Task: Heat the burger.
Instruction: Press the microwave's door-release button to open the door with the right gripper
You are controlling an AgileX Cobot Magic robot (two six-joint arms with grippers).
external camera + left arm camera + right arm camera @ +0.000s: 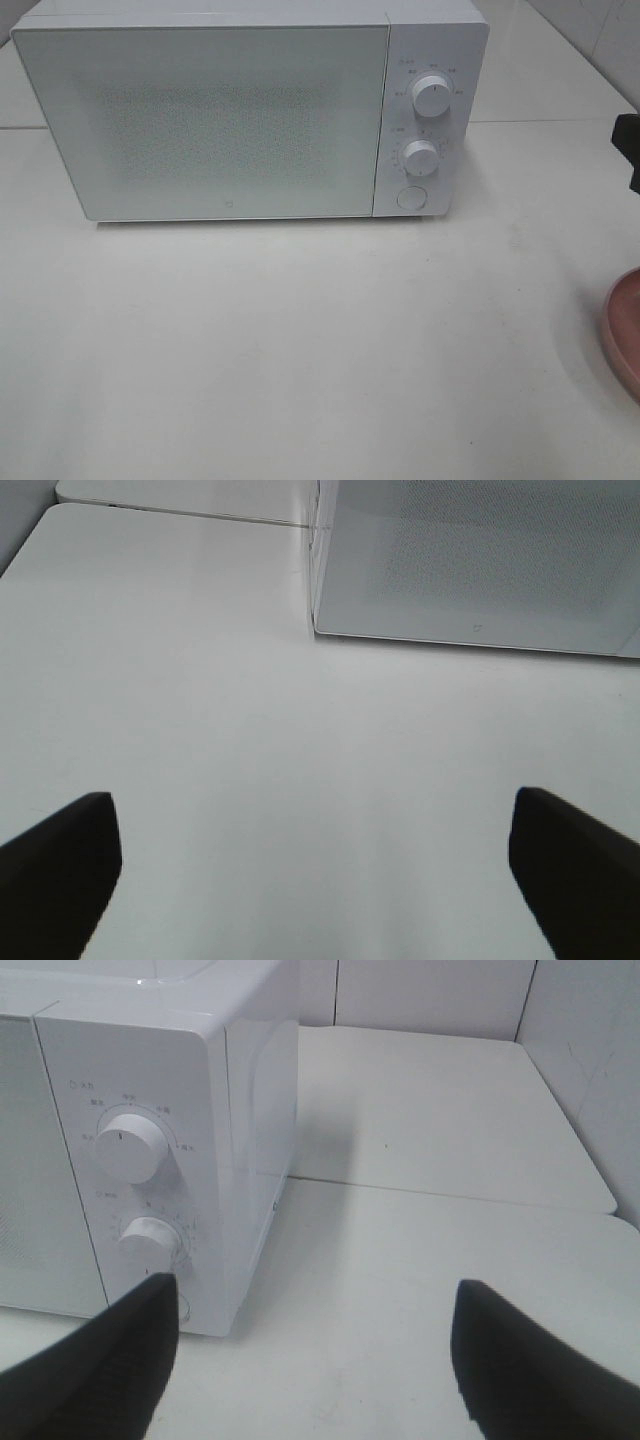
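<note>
The burger is out of view in every frame. A white microwave (200, 110) stands at the back of the table with its door shut. My left gripper (315, 880) hangs open over bare table in front of the microwave's (480, 560) left corner, with nothing between its fingers. My right gripper (315, 1360) is open and empty too, to the right of the microwave's control panel (140, 1190). A dark part of the right arm (628, 145) shows at the right edge of the exterior high view.
The panel carries an upper knob (431, 97), a lower knob (421, 157) and a round button (411, 197). The rim of a pink plate (622, 330) pokes in at the right edge. White tabletop (300, 340) stretches in front of the microwave.
</note>
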